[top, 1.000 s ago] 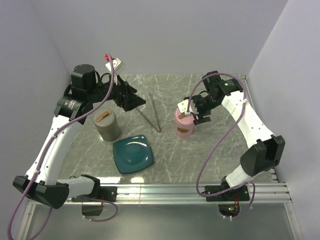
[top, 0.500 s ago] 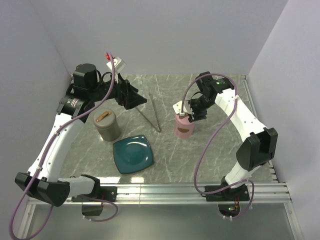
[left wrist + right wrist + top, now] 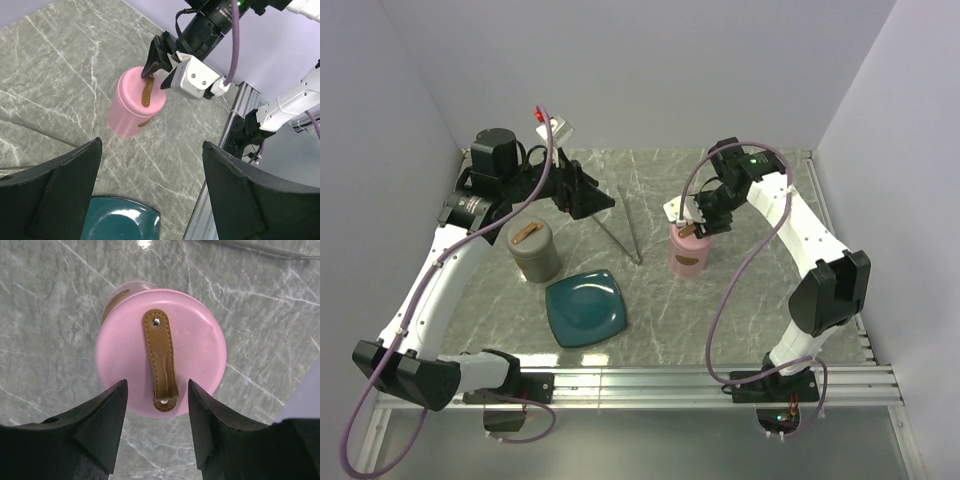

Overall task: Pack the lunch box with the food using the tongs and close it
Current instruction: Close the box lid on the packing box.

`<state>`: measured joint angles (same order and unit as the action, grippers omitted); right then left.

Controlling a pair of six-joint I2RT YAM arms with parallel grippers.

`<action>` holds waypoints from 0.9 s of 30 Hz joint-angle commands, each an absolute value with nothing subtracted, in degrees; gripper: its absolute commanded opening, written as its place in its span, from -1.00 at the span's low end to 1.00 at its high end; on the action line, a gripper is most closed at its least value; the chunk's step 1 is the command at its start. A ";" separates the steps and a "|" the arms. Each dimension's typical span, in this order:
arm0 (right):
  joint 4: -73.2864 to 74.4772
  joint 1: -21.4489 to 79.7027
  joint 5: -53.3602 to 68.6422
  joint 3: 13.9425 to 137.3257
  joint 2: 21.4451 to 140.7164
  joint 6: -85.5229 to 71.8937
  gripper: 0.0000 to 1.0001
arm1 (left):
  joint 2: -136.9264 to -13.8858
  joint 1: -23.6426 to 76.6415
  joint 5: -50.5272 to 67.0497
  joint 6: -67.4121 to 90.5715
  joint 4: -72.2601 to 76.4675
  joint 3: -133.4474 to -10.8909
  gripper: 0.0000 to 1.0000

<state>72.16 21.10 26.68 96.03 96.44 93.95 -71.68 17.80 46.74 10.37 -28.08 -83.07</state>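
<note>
A pink round lunch box [image 3: 686,254] with a brown strap on its shut lid [image 3: 162,357] stands right of centre. My right gripper [image 3: 693,224] hovers just over the lid, open; its fingertips [image 3: 107,412] flank the strap's near end without touching it. From the left wrist camera I see the same box [image 3: 131,107] and the right gripper [image 3: 159,54]. The silver tongs [image 3: 626,226] lie on the table left of the box. My left gripper [image 3: 594,199] hangs open and empty above the table, by the tongs. The teal plate [image 3: 586,308] looks bare. The food is out of view.
A grey round canister [image 3: 534,251] with a brown strap on its lid stands at the left, behind the plate. Grey walls close off the back and both sides. An aluminium rail [image 3: 700,380] runs along the near edge.
My right gripper has shifted only slightly over the pink lid, and its jaws have narrowed. The left arm has hardly moved.
</note>
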 commanded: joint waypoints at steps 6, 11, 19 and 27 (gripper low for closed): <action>70.49 22.94 23.38 96.32 98.26 93.61 0.09 | -71.98 17.58 48.08 11.16 -25.75 -83.50 0.74; 71.63 23.64 21.62 97.56 100.10 92.90 -0.31 | -72.16 17.58 47.73 11.16 -26.01 -83.76 0.74; 74.88 23.55 21.70 100.90 102.30 90.44 -1.00 | -73.04 17.58 47.81 10.81 -26.19 -84.11 0.74; 82.24 22.42 27.58 108.78 103.79 85.18 -1.00 | -72.33 17.58 47.90 10.63 -26.63 -83.67 0.74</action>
